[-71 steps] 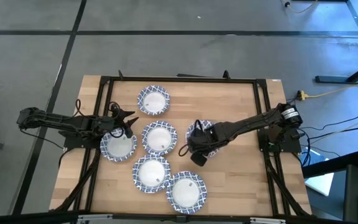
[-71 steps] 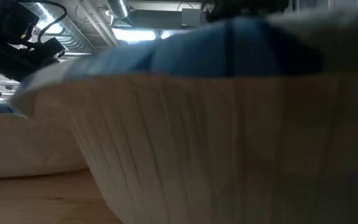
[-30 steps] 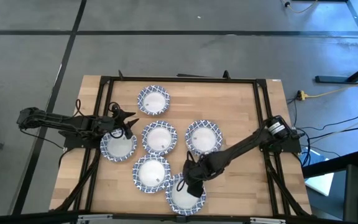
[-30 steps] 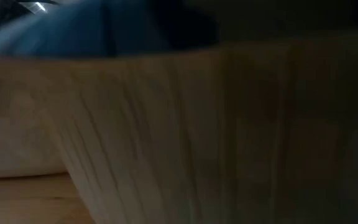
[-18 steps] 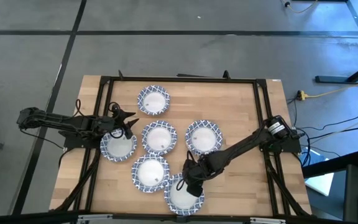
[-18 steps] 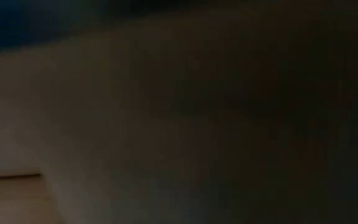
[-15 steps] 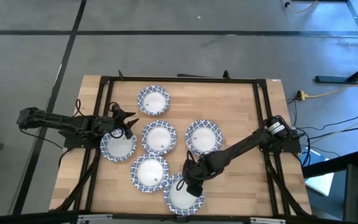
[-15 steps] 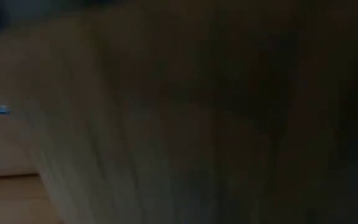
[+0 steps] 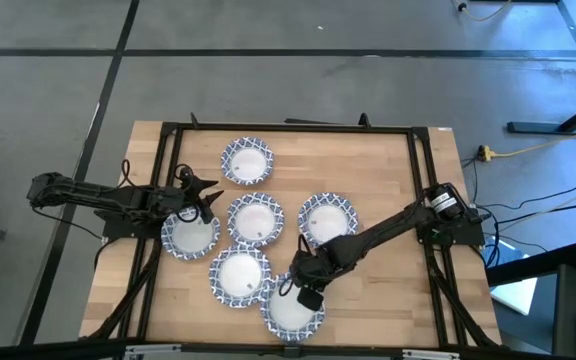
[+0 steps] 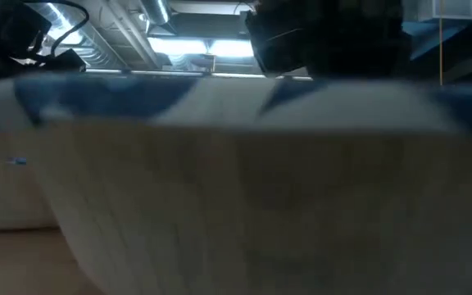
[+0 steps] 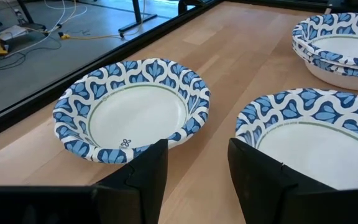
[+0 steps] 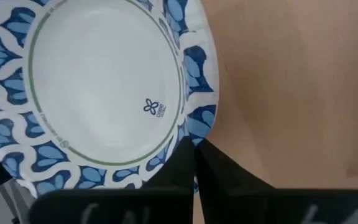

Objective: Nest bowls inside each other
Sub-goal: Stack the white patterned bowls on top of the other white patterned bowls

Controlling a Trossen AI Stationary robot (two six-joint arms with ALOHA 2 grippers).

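Observation:
Six places on the table hold blue-and-white rimmed bowls. The nearest bowl [image 9: 293, 312] fills the low view [image 10: 244, 188] and shows in the right wrist view [image 12: 104, 93]. My right gripper [image 9: 306, 290] [image 12: 194, 148] is shut on its far rim. My left gripper [image 9: 206, 205] [image 11: 194, 174] is open, hovering low by the leftmost bowl's [image 9: 190, 233] far rim, touching nothing. Ahead of it are a single bowl [image 11: 132, 112], another bowl [image 11: 316, 137] and a nested stack of bowls [image 11: 340, 43] [image 9: 327, 220]. My right gripper pinches the nearest bowl's rim [image 12: 197, 124] on its far right side, one finger over the inside of the rim and one outside. The fingers slant down from the table's far right. The bowl sits level; whether its base is off the table I cannot tell.
Other bowls stand at the far left [image 9: 247, 161], the middle [image 9: 256, 221] and close beside the held one [image 9: 240, 277]. Bare wood lies to the right [image 9: 398, 290]. A black frame [image 9: 288, 127] runs around the tabletop, and the held bowl is near the near edge.
My right gripper has just shut on the nearest bowl's rim, and the bowl has shifted a little toward the table's left. In the low view the bowl's wall had gone dark and blocked the view, and it now shows level with light above it.

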